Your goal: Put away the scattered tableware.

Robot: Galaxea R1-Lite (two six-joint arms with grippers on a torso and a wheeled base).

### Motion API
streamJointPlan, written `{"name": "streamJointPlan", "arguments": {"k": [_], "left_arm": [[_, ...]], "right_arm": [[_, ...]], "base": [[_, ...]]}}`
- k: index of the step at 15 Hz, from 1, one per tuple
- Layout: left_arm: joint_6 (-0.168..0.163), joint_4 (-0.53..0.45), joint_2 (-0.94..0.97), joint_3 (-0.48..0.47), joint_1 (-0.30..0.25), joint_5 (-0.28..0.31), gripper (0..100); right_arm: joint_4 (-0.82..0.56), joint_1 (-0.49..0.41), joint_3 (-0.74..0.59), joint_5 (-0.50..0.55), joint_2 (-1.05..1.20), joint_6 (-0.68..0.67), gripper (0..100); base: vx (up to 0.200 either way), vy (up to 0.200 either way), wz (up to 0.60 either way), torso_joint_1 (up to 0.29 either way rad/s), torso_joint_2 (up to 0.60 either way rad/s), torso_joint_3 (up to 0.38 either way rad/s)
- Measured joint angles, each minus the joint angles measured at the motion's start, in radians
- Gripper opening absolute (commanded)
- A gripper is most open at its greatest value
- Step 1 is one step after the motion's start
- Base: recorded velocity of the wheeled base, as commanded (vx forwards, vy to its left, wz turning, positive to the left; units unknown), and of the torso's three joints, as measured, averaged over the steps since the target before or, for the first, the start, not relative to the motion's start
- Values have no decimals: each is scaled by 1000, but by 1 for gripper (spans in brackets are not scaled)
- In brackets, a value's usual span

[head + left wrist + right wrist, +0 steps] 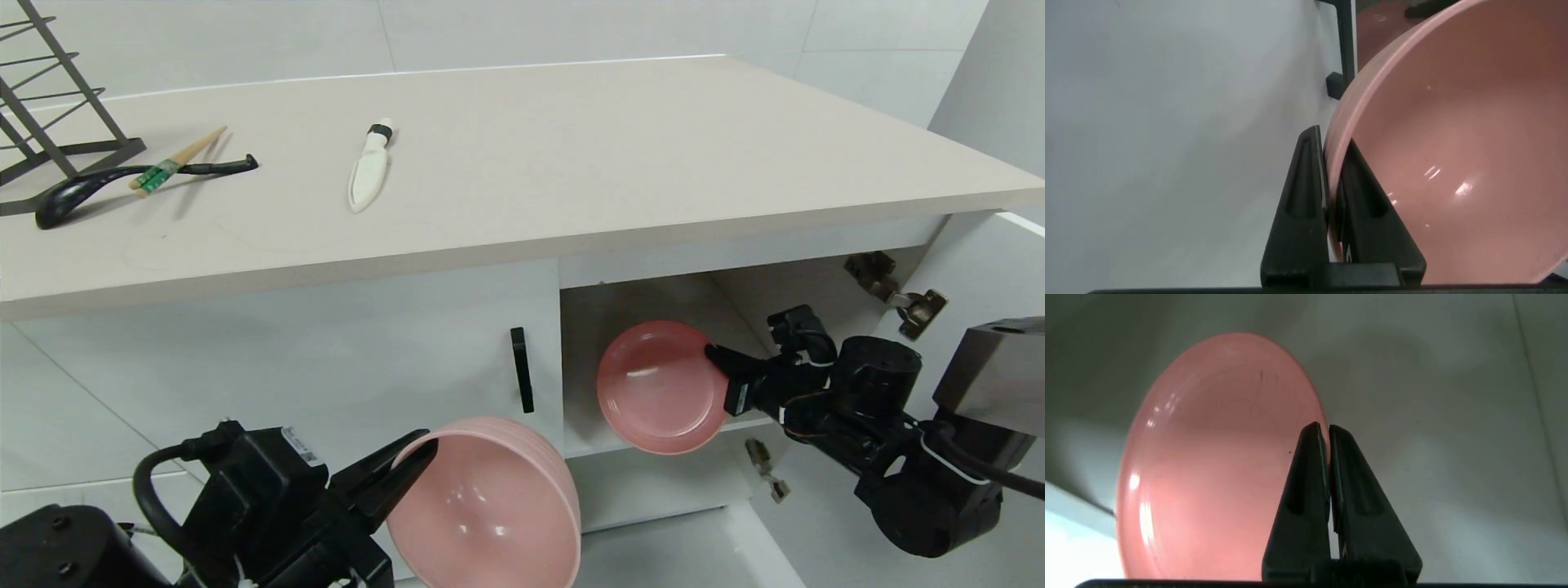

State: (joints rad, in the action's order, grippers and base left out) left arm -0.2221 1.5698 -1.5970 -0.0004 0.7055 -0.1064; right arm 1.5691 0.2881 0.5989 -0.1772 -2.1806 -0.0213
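Below the counter (571,147), left gripper (420,449) clamps the bowl (490,514), right gripper (714,353) the plate (653,388) (cabinet (784,282) open, per head view).

Worktop (571,147): pale beige, as I see it.
Left corner: dark wire rack (49,106).
Beside rack: black spoon (122,181), chopsticks (175,159) crossing its handle.
Further right: white knife (369,167).
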Motion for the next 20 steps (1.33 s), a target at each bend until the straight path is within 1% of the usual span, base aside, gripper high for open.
{"name": "streamJointPlan", "arguments": {"k": [4,11,15,20], "left_arm": [[8,0,32,0,-2,-1,0],[11,0,56,0,-8,-1,0],[11,0,55,0,-8,-1,0],[11,0,52,0,-8,0,0]], "right_arm": [[1,0,138,48,-88,-117,0],[0,0,265,70,-210,-148,0],[0,0,304,70,-248,-157,0],[1,0,313,73,-268,-156,0]], "base": [[0,0,0,0,0,0],[0,0,0,0,0,0],[0,0,0,0,0,0],[0,0,0,0,0,0]]}}
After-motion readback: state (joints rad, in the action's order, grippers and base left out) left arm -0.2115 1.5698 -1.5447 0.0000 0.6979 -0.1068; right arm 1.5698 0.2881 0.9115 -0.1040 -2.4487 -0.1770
